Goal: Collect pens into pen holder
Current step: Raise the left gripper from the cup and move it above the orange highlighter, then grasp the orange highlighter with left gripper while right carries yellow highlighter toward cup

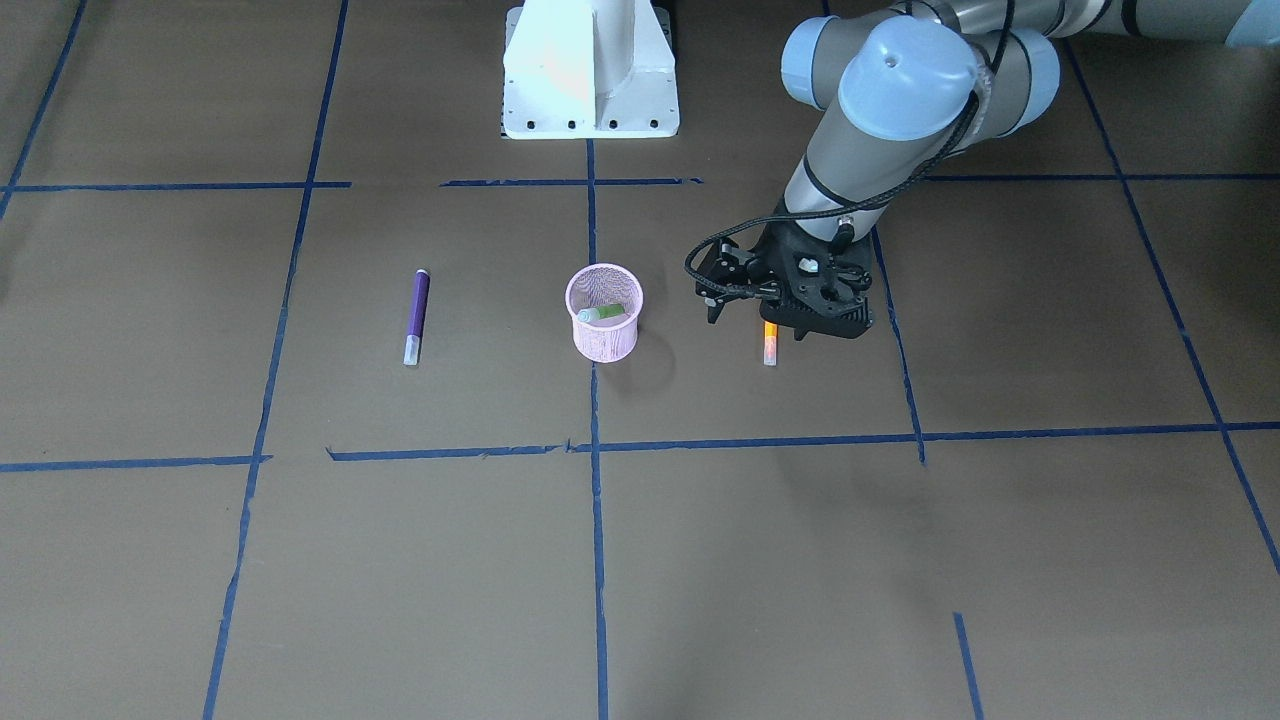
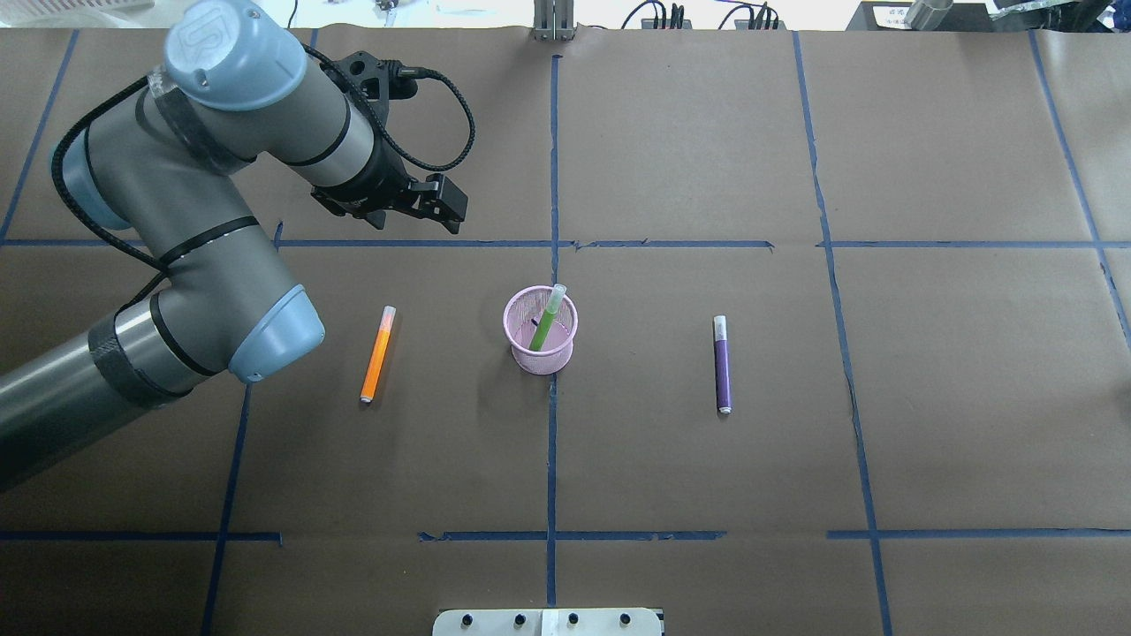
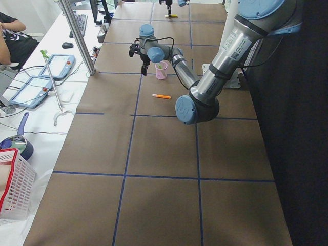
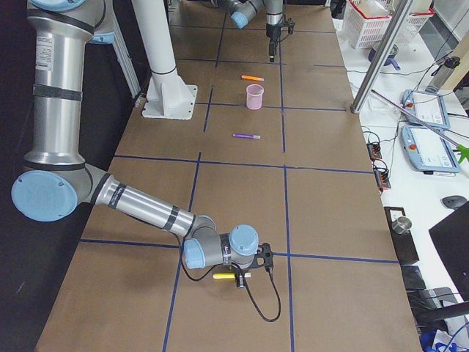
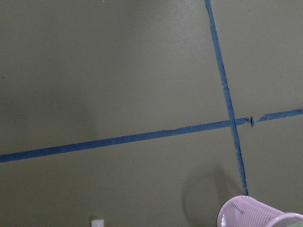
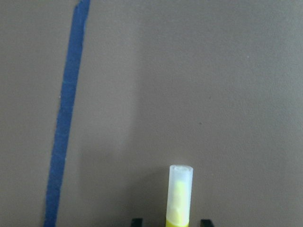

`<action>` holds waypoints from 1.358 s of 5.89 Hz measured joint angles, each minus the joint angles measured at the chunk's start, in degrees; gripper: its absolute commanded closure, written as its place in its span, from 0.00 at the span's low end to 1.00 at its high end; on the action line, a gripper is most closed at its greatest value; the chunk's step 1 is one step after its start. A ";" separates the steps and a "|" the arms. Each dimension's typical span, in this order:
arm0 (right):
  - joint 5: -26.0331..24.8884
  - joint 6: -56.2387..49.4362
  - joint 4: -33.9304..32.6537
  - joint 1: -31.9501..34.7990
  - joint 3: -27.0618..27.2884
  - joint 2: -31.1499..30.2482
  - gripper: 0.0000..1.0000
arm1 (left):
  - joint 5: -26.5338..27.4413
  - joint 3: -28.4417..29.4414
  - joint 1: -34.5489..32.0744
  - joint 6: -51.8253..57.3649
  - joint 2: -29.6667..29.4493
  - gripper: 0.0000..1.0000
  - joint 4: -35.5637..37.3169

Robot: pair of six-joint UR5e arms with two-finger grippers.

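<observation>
Well, the green pen (image 2: 546, 318) is already in the pink cup (image 2: 552, 356), leaning so its cap pokes over the rim. The orange pen (image 2: 376, 355) and the purple pen (image 2: 723, 367) lie flat on the table (image 2: 928, 397), one on either side of the cup and both well apart from it. The left gripper (image 1: 758, 318) hovers raised near the orange pen's cap end, jaws spread and carrying nothing. Far down the table the right gripper (image 6: 171, 221) sits low, its jaws apart on either side of a yellow pen (image 6: 180, 194) and not pinching it as far as I can see.

What worries me is the orange pen. It is round and slick, so if one jaw lands before the other it will likely roll or skid away. Caught near an end, it could droop and swing on the lift. The cup looks light, and the leaning green pen takes up part of its mouth. A pen brought in low or off-centre could knock that cap, catch the rim, or tip the whole cup over.

Room is no trouble. There is bare table all around the orange pen, only flat blue tape lines (image 2: 553, 442) cross the path to the cup, and the table edges are far off. The purple pen lies well off to the robot's right, out of that path.
</observation>
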 measured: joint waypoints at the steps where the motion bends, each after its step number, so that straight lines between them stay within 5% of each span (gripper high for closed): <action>1: -0.01 0.04 0.00 0.00 0.08 0.02 1.00 | -0.44 -0.40 -0.67 1.00 0.55 0.00 1.26; 4: -0.11 0.05 -0.10 0.13 2.78 2.22 1.00 | -2.80 -0.50 -1.21 6.82 3.87 0.00 6.01; 8: -0.47 6.25 0.01 0.05 23.43 4.73 1.00 | -1.07 2.48 2.77 12.27 4.06 0.00 7.55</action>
